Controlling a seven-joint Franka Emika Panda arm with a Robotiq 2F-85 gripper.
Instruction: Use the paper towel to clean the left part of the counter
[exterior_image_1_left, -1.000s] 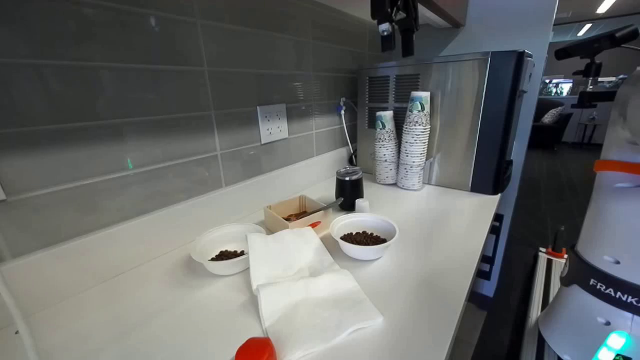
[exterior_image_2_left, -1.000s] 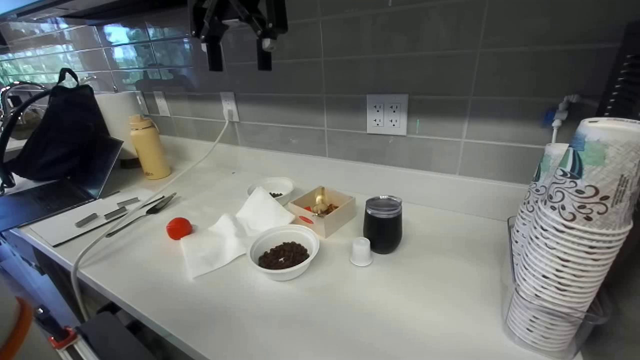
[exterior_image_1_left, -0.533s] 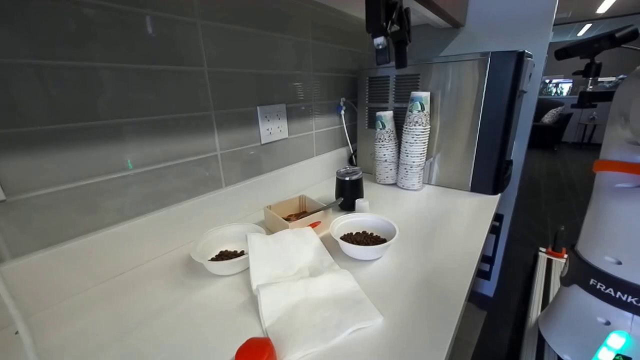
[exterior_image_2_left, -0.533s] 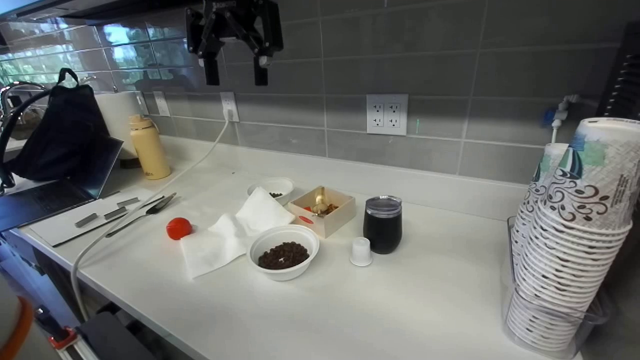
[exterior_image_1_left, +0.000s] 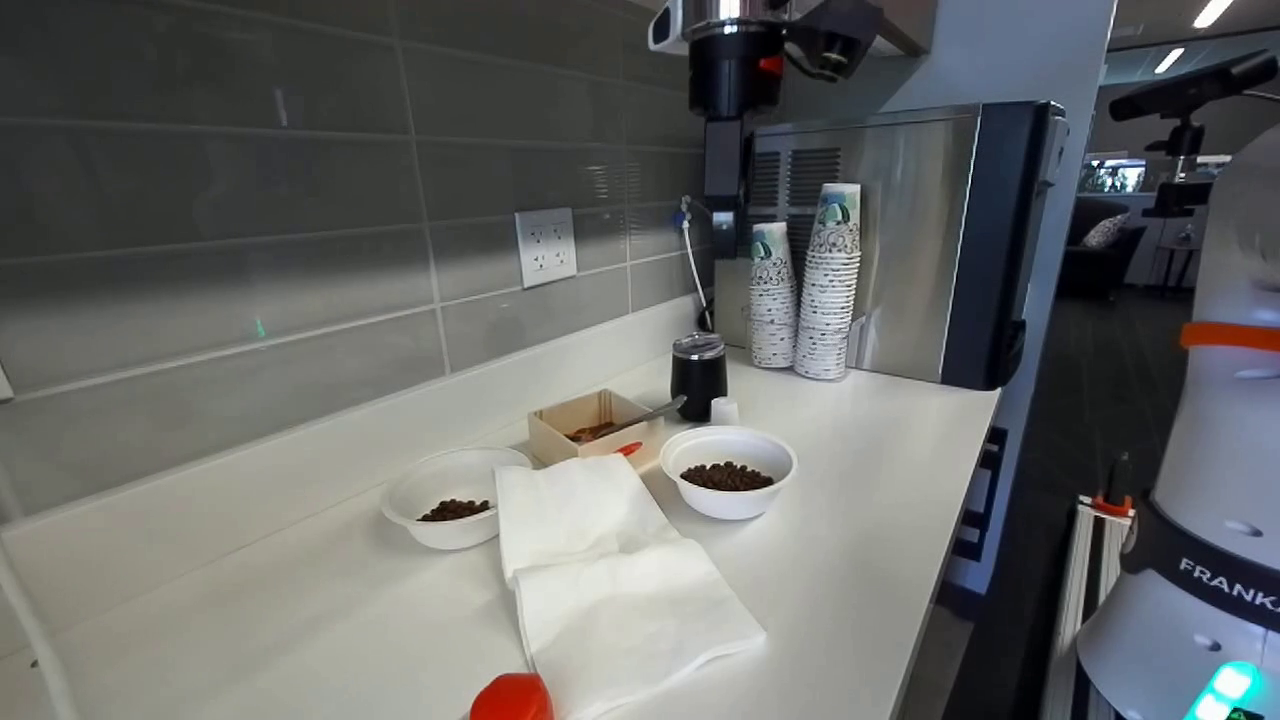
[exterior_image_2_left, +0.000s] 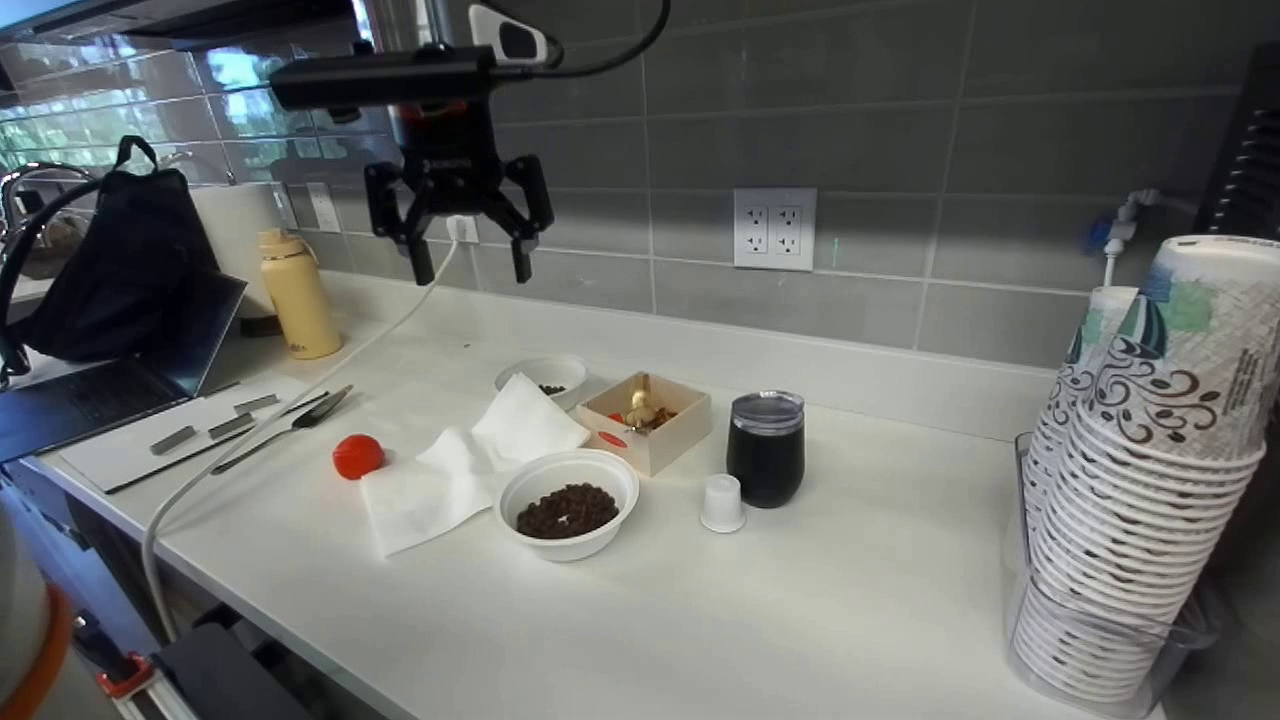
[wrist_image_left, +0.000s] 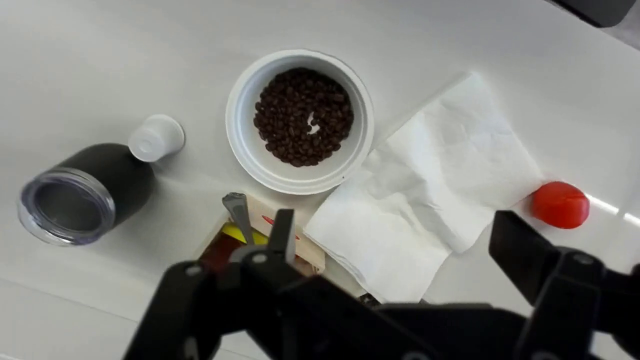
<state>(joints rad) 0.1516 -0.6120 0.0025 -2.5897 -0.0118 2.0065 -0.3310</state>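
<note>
The white paper towel (exterior_image_1_left: 630, 610) lies rumpled and partly folded on the cream counter (exterior_image_1_left: 300, 640). In an exterior view (exterior_image_2_left: 425, 500) it sits between two bowls, a light wooden box and a red round object. My gripper (exterior_image_2_left: 473, 278) is open and empty, hanging well above the counter near the tiled wall; its fingers also show in an exterior view (exterior_image_1_left: 725, 245). In the wrist view my open fingers (wrist_image_left: 392, 220) frame the paper towel (wrist_image_left: 460, 160) below, apart from it. The left finger hides part of the box.
A bowl of dark beans (exterior_image_2_left: 570, 547) touches or nearly touches the towel; another bowl (exterior_image_1_left: 430, 480) stands behind. The box (exterior_image_1_left: 545, 440) holds a spoon. Nearby are the red object (exterior_image_2_left: 357, 457), black tumbler (exterior_image_2_left: 765, 455), white pod (exterior_image_2_left: 722, 505), cable (exterior_image_2_left: 330, 365), fork (exterior_image_2_left: 285, 430) and cup stacks (exterior_image_2_left: 1140, 540).
My gripper has come down from the top of both exterior views, bringing the wrist into sight. It stays open. The towel and other objects have not moved.
</note>
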